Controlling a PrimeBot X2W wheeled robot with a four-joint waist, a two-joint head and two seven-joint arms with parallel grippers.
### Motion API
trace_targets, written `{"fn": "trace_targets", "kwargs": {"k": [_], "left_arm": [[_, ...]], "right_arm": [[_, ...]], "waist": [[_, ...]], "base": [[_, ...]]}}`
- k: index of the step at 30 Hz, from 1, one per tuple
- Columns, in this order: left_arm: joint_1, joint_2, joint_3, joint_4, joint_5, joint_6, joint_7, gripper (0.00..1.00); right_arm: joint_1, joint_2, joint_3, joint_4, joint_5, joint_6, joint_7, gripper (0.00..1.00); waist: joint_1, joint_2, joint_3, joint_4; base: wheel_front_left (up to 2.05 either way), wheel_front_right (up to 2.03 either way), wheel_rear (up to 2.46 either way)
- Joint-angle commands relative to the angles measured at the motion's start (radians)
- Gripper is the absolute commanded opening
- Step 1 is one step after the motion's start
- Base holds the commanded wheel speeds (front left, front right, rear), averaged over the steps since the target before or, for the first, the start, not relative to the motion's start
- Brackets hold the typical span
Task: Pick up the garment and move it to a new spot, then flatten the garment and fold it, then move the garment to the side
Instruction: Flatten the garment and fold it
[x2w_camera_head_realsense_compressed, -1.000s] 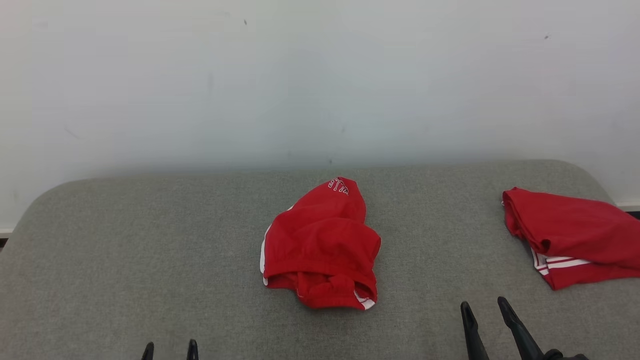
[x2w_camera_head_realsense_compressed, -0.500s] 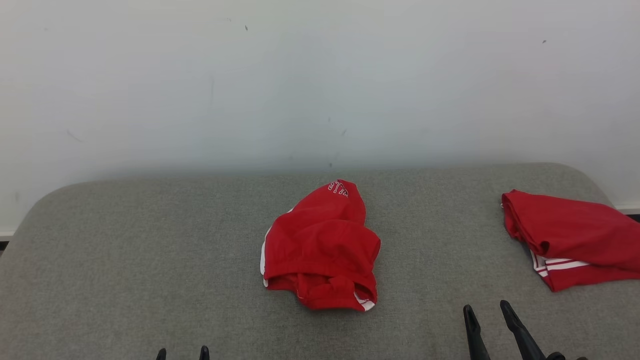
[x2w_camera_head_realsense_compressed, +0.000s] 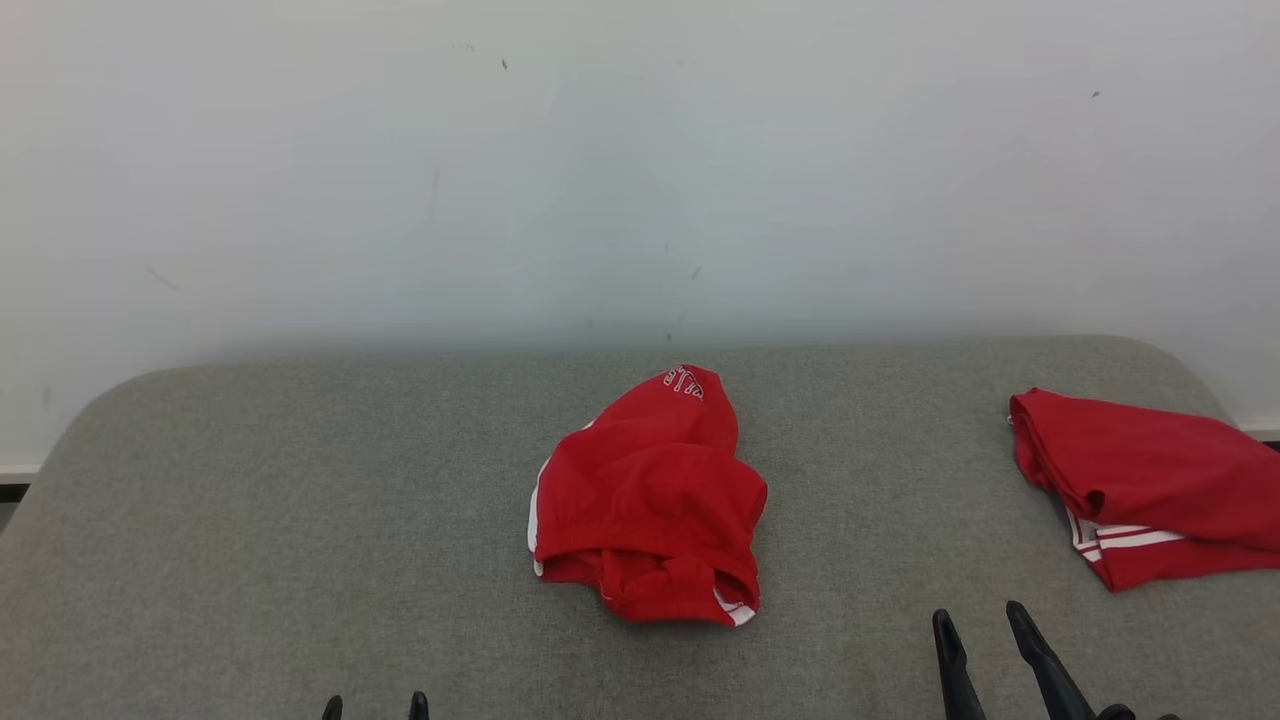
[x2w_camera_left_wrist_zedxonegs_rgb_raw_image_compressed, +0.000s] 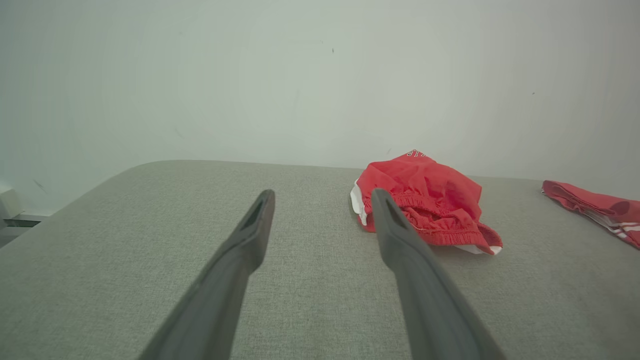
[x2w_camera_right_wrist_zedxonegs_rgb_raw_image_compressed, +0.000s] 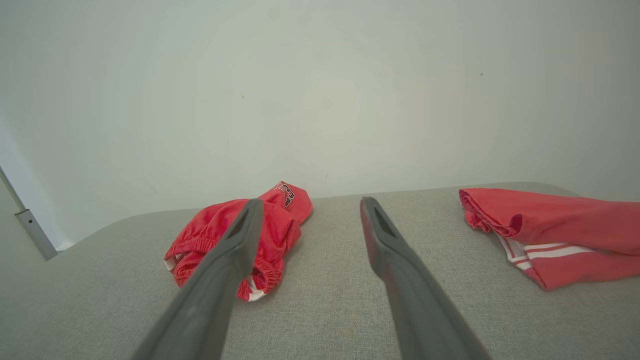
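Open and empty, my left gripper (x2w_camera_head_realsense_compressed: 375, 703) and right gripper (x2w_camera_head_realsense_compressed: 978, 612) are hovering before crumpled red fabric shorts (x2w_camera_head_realsense_compressed: 648, 505).
I am judging them soft and light, best pinched at the waistband (x2w_camera_left_wrist_zedxonegs_rgb_raw_image_compressed: 440, 232).

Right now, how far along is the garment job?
Done: nothing evident; the crumpled garment sits bunched up. In hand: nothing; left gripper and right gripper open, short of it. Left: pick up, move, flatten, fold, set aside. A second red garment lies at right.
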Motion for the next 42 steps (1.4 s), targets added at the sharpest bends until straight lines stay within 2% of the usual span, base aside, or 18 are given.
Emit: {"fn": "trace_targets", "kwargs": {"k": [1,18,24,34,42], "left_arm": [[-0.005,-0.001,-0.003,0.0,0.005,0.0,-0.004,1.0],[-0.008,-0.001,-0.034,0.007,0.011,-0.006,-0.004,1.0],[-0.028,-0.001,-0.064,0.029,0.017,-0.025,-0.004,1.0],[-0.116,-0.001,-0.134,0.054,0.023,-0.034,-0.004,1.0],[-0.261,-0.001,-0.241,0.169,0.033,-0.087,-0.004,1.0]], "right_arm": [[0.003,0.003,-0.002,0.001,-0.002,-0.002,-0.001,1.0],[-0.006,0.009,-0.005,-0.001,0.035,-0.002,-0.001,1.0],[-0.014,0.004,0.0,-0.005,0.031,-0.002,-0.001,1.0],[-0.037,-0.007,0.006,-0.009,0.031,-0.002,-0.001,1.0],[-0.063,-0.018,0.002,-0.015,0.027,-0.002,-0.001,1.0]], "waist": [[0.0,-0.0001,-0.001,0.001],[0.0,-0.0001,-0.002,0.008],[0.0,-0.0001,0.019,-0.003],[0.0,-0.0001,0.08,-0.043],[0.0,-0.0001,0.144,-0.093]], "base": [[0.0,0.0,0.0],[0.0,0.0,0.0],[0.0,0.0,0.0],[0.0,0.0,0.0],[0.0,0.0,0.0]]}}
